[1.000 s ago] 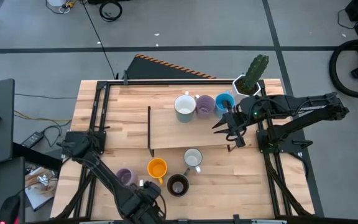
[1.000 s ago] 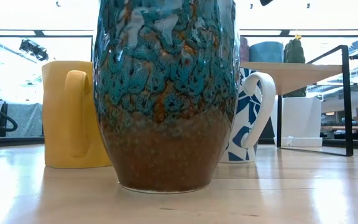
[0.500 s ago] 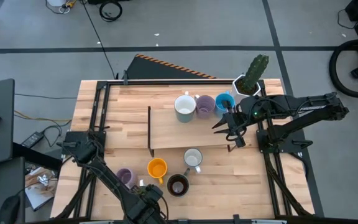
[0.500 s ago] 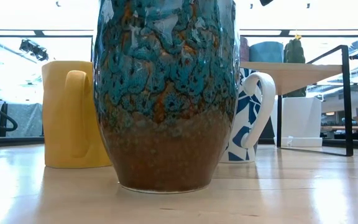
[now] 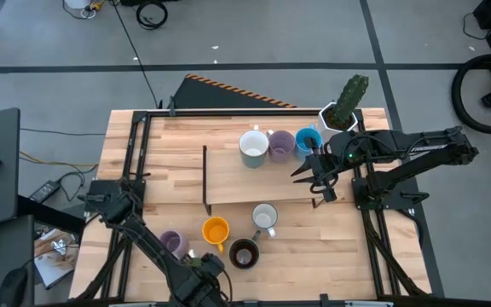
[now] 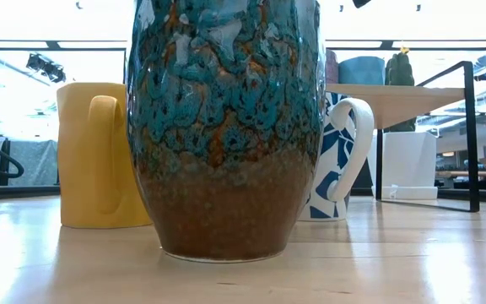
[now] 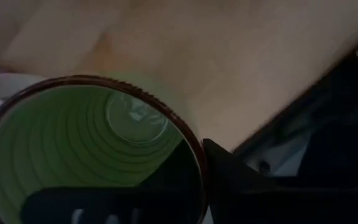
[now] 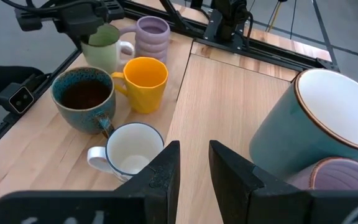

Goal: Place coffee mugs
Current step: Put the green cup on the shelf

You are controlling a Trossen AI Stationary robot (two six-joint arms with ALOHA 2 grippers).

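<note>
A green mug (image 7: pixel 86 149) stands near the table's near left edge, and my left gripper (image 8: pixel 82 25) sits on top of it, shut on its rim. Close by on the table are a lavender mug (image 5: pixel 171 242), an orange mug (image 5: pixel 216 231), a white mug (image 5: pixel 265 217) and a dark brown mug (image 5: pixel 244 253). On the raised shelf (image 5: pixel 245 183) stand a white mug (image 5: pixel 253 147), a lavender mug (image 5: pixel 280 145) and a blue mug (image 5: pixel 308 141). My right gripper (image 8: pixel 194 168) hovers by the shelf's right end, open with nothing between its fingers. My left gripper has the green mug's wall at the rim (image 7: pixel 194 155) between its fingers, one finger (image 7: pixel 104 205) inside the mug and one (image 7: pixel 229 180) outside. The fingers come from above, pointing down. The mug stands upright on the table (image 8: pixel 36 143) among the other mugs.
A white pot with a green cactus (image 5: pixel 341 109) stands at the far right corner behind the shelf. Black frame rails (image 5: pixel 135 162) run along the table's left and right sides. Bare wood lies between the shelf and the table's left rail.
My left gripper has come down a little onto the green mug at the table's near edge. The green mug has shifted a little; the other mugs and my right arm have kept still.
</note>
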